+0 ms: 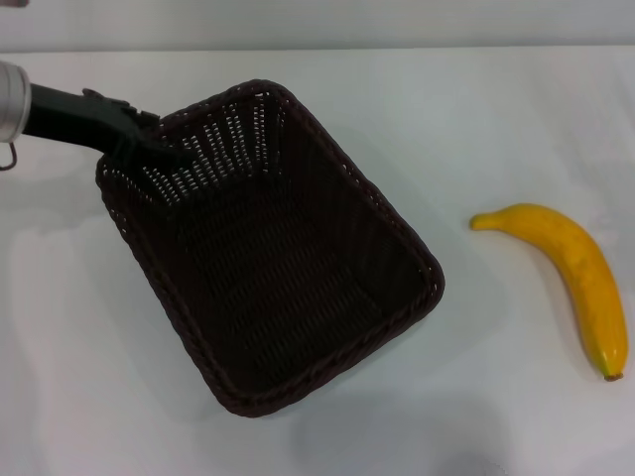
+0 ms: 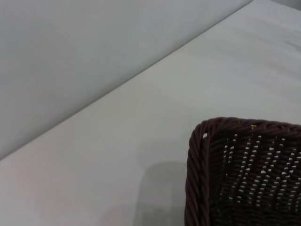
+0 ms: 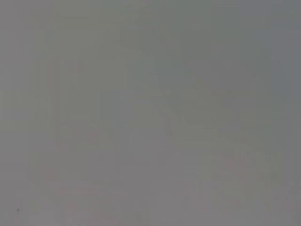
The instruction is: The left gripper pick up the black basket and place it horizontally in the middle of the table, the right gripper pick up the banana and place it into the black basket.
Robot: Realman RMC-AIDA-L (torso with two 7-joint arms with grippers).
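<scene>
A: Nearest us, what lies on the surface (image 1: 79,377)?

B: The black basket (image 1: 298,297), skewed, its near corner at about six o'clock and its far corner up at eleven. Whether it is tipped at all, and whether the near corner touches down, I cannot tell.

A: And the banana (image 1: 571,273)?

B: Off at three o'clock, well apart from the basket, lying flat, dark tip toward us.

A: Farther back?

B: The left hand (image 1: 149,147) reaches in from nine o'clock and is clamped on the braided rim at the basket's far corner. The left wrist view shows only that rim corner (image 2: 197,160).

A: The risk?

B: A one-corner grip on a wide basket. I'd judge it could swing or slip out, landing crooked rather than horizontal, or slide toward the banana.

A: The right hand?

B: Not in view anywhere.
</scene>
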